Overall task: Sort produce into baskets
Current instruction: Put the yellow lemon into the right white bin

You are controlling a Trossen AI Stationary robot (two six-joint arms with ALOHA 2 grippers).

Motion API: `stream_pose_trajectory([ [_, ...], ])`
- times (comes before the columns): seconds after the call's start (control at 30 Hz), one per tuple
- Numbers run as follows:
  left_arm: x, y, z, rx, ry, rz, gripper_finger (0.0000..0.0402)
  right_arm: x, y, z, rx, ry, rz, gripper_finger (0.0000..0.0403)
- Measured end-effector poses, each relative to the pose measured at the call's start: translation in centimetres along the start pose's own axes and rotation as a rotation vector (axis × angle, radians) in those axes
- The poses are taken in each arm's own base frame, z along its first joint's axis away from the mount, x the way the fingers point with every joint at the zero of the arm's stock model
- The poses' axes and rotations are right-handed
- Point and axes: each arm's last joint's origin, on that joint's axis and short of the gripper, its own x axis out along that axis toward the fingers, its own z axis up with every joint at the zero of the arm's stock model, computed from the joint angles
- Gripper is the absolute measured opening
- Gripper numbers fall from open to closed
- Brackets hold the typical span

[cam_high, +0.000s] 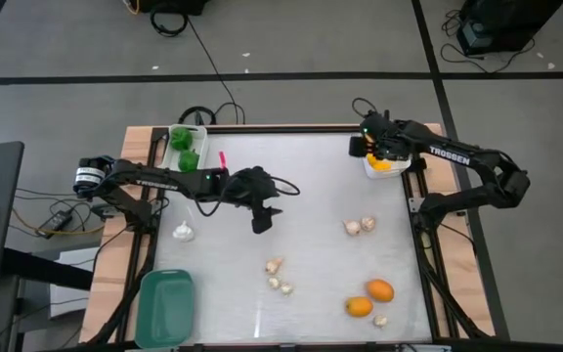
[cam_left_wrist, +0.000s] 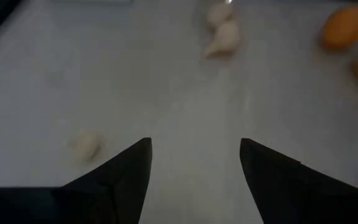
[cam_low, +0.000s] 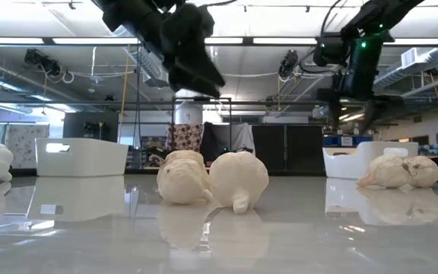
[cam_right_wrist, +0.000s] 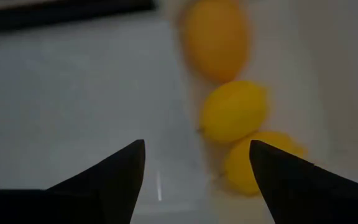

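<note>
Two green peppers (cam_high: 187, 147) sit in the white bin (cam_high: 177, 157) at the far left corner of the surface (cam_high: 311, 186), and three yellow and orange fruits (cam_right_wrist: 234, 111) lie in the other white bin (cam_high: 372, 172) at the far right corner. Loose on the surface are two orange fruits (cam_high: 370, 298) near the right front — a garlic piece (cam_high: 380, 320) just beside them — a pair of garlic pieces (cam_high: 359, 226) further back, a small cluster (cam_high: 278, 275) near the middle, and a single piece (cam_high: 184, 232) at the left. The teal bin (cam_high: 163, 307) rests at the left front corner.

The left gripper (cam_high: 261, 221) hangs above the middle of the surface, jaws spread and holding nothing. The right gripper (cam_high: 363, 147) hovers over the fruit bin — jaws apart, nothing between them.
</note>
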Motion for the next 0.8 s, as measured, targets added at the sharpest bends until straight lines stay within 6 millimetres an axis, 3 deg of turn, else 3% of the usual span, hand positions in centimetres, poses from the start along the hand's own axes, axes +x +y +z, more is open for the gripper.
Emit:
stream_pose_trajectory([
  [0.27,0.0,-0.5,1.5,0.015,-0.157,-0.108,0.025,-2.0,3.0,-3.1,-0.133,0.013,0.233,0.0296],
  [0.5,-0.3,-1.4,2.3,0.029,-0.246,-0.167,0.025,-4.0,5.7,-7.9,-0.333,0.156,0.47,0.0292],
  [0.7,-0.6,-3.0,2.7,0.007,-0.305,-0.219,0.025,-6.3,6.0,-13.7,-0.552,0.334,0.569,0.0276],
  [0.8,-0.7,-3.9,2.6,-0.002,-0.306,-0.222,0.025,-7.1,5.1,-16.1,-0.628,0.364,0.52,0.0265],
])
